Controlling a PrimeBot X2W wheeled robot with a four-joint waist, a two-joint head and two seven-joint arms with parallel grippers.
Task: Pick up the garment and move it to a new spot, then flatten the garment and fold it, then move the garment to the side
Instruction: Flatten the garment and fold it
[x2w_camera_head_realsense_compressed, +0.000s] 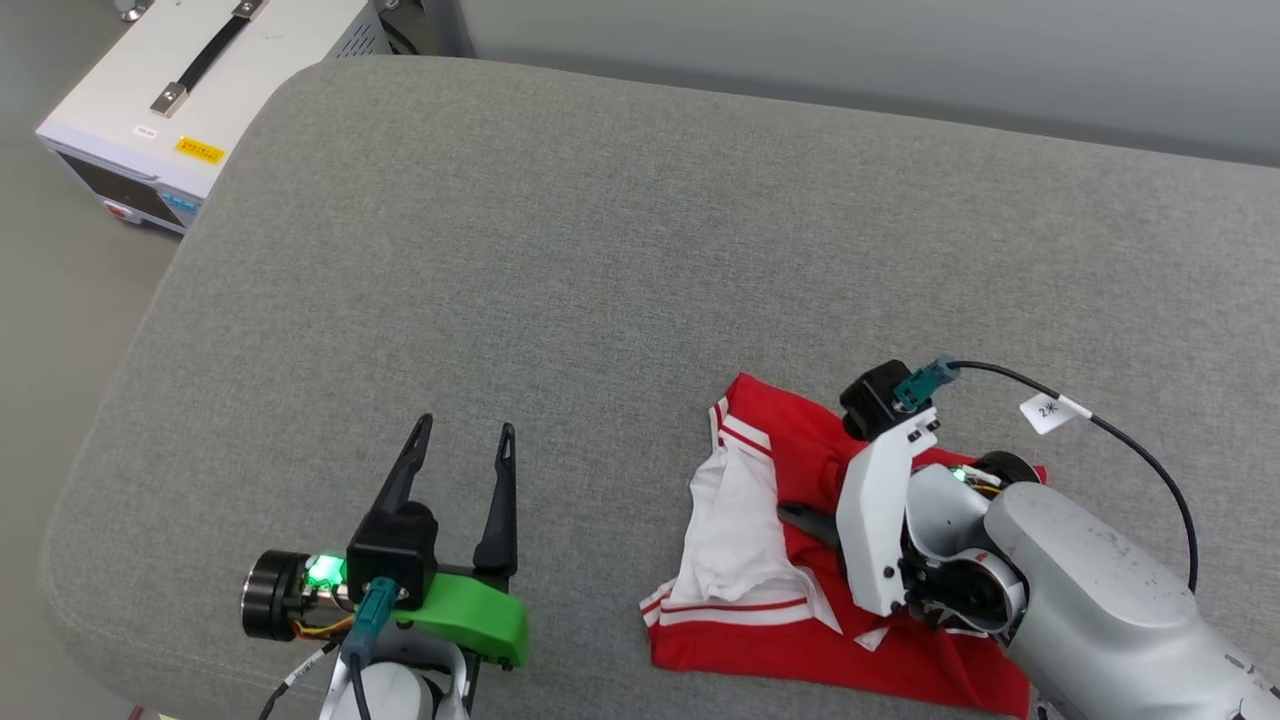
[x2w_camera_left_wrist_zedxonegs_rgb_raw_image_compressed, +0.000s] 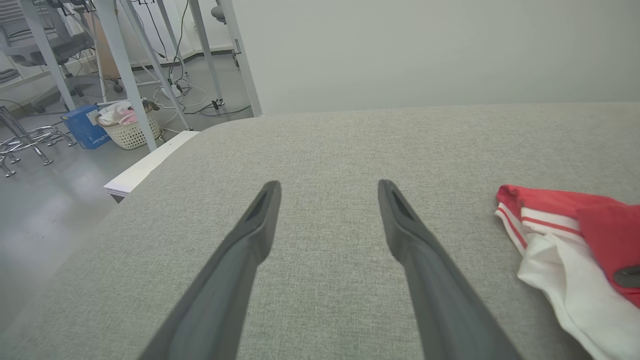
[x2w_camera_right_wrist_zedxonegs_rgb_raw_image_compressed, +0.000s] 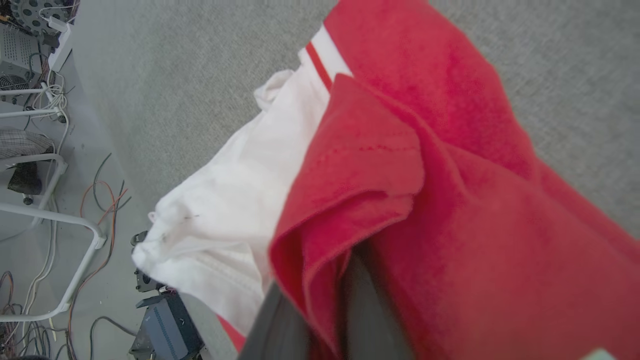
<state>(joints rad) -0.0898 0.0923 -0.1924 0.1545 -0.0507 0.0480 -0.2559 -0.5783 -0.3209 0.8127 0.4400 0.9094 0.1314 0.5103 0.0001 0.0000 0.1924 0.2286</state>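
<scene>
red cloth sits pinched in my right claw (x2w_camera_head_realsense_compressed: 810, 522). the two fingers are closed almost together on a fold of the shirt (x2w_camera_head_realsense_compressed: 790, 440), and in the right wrist view that fold wraps over them near the bottom centre of the frame. my left claw (x2w_camera_head_realsense_compressed: 466, 428) is at the lower left of the head view, spread wide and holding nothing, over bare grey cushion (x2w_camera_head_realsense_compressed: 600, 250).

the shirt is at the lower right of the head view, lying on the cushion close to its near edge. it is partly folded over: a white sleeve is rumpled on its left side, striped trim shows at top and bottom, and red cloth runs under my right forearm. no print is visible. a white box (x2w_camera_head_realsense_compressed: 200, 90) stands off the cushion at the upper left.

since the shirt lies low with straight edges and is partly folded over, i judge this to be the folding step. next i need to let go of the folded-over cloth and draw my right claw away, leaving the shirt lying there. the pinch seems to hold only one fold, so the rest will hang and could slip. my left claw is free to take a second edge for folding.
</scene>
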